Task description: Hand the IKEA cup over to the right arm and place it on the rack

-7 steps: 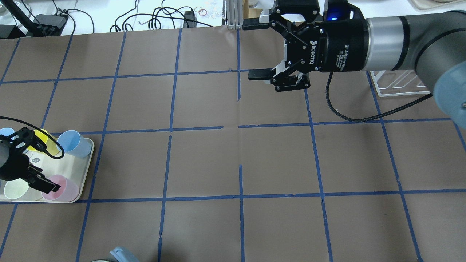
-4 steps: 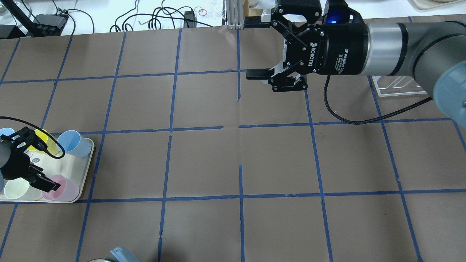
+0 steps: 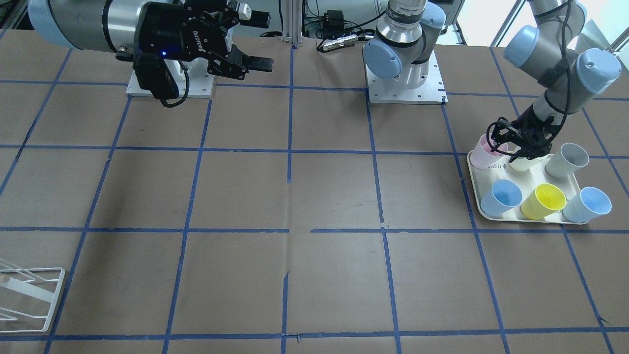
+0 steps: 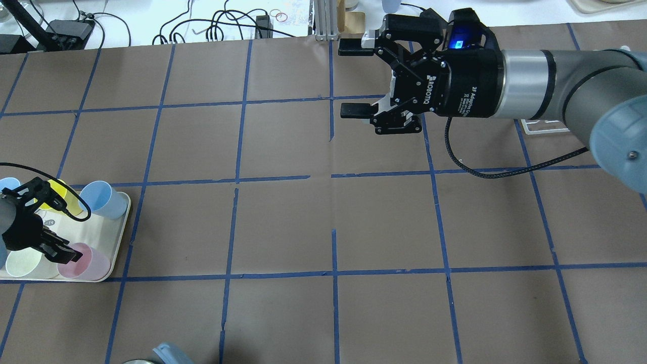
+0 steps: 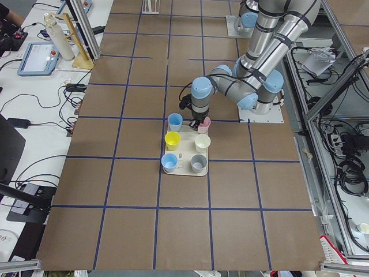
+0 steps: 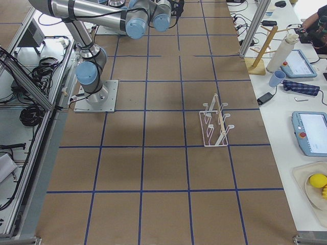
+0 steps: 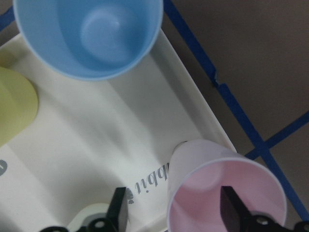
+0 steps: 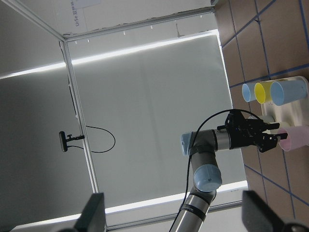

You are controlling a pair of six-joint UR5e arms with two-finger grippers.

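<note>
The pale pink IKEA cup (image 4: 91, 264) stands upright at the corner of the cream tray (image 4: 120, 233). It also shows in the front view (image 3: 483, 153) and the left wrist view (image 7: 227, 188). My left gripper (image 4: 64, 253) is closing at its rim. In the left wrist view one finger (image 7: 231, 209) is inside the cup and the other (image 7: 118, 212) outside, with the wall between them and not clamped. My right gripper (image 4: 355, 78) is open and empty, held in the air over the far middle of the table. The white wire rack (image 6: 214, 125) stands at the right end.
The tray also holds two blue cups (image 3: 500, 195), a yellow cup (image 3: 542, 200), a cream cup (image 4: 22, 263) and a grey cup (image 3: 567, 160), all close to the pink one. The right arm's cable (image 4: 480, 169) hangs above the table. The robot base (image 3: 407, 81) is at the table's edge.
My right gripper has lowered slightly, still open. My left gripper has lowered a little and is closing at the pink cup's rim.
</note>
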